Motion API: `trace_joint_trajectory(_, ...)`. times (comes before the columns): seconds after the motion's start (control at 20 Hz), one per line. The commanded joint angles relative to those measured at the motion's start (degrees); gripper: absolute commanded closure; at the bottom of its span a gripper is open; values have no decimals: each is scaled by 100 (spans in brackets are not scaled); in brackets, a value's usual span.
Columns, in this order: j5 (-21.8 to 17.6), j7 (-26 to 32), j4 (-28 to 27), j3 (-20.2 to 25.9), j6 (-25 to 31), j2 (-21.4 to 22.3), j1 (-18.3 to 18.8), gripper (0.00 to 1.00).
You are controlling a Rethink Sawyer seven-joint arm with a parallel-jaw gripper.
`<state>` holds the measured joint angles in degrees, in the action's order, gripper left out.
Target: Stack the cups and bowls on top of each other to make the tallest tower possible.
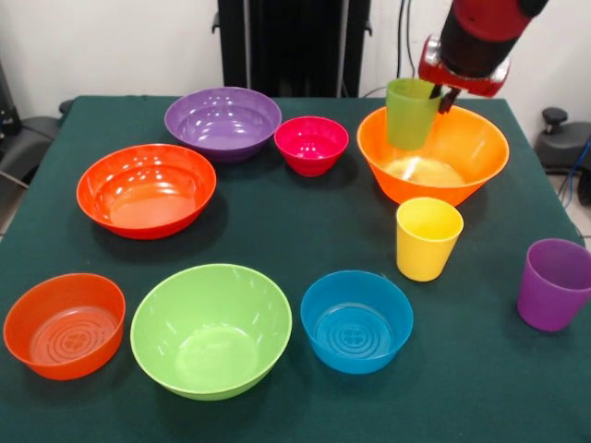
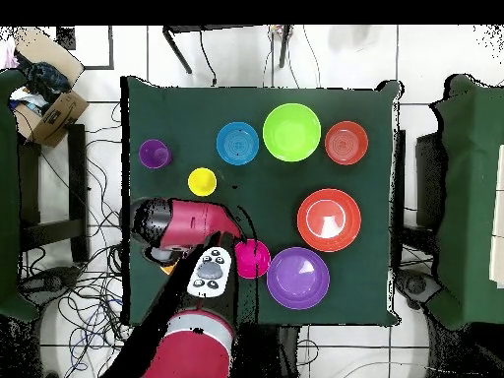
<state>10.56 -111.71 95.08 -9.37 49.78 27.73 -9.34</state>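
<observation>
My gripper (image 1: 440,92) is shut on the rim of the green cup (image 1: 411,113), which hangs upright and slightly tilted over the big orange bowl (image 1: 462,148) at the back right. In front of that bowl stands the yellow cup (image 1: 428,237), and the purple cup (image 1: 554,283) is near the right edge. The other bowls sit singly: purple (image 1: 223,122), pink (image 1: 311,144), red-orange (image 1: 146,189), small orange (image 1: 64,325), lime green (image 1: 211,329), blue (image 1: 356,320). No tower shows. In the overhead view my arm (image 2: 187,221) hides the green cup and most of the orange bowl.
The dark green table (image 1: 277,231) has open cloth in its middle between the two rows of bowls. The purple cup stands close to the table's right edge. A cardboard box (image 2: 49,108) and cables lie on the floor beside the table.
</observation>
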Motion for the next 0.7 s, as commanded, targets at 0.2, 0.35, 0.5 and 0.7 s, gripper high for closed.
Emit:
trace_joint_trajectory(0.2,1,-669,28,664,-1068,-935,13,100)
trace_joint_trajectory(0.35,-4,-627,-75,694,-1241,-1144,34,100)
trace_joint_trajectory(0.5,3,-600,-181,713,-1387,-1348,67,100)
trace_joint_trajectory(0.7,4,-559,-175,774,-1567,-1466,94,100)
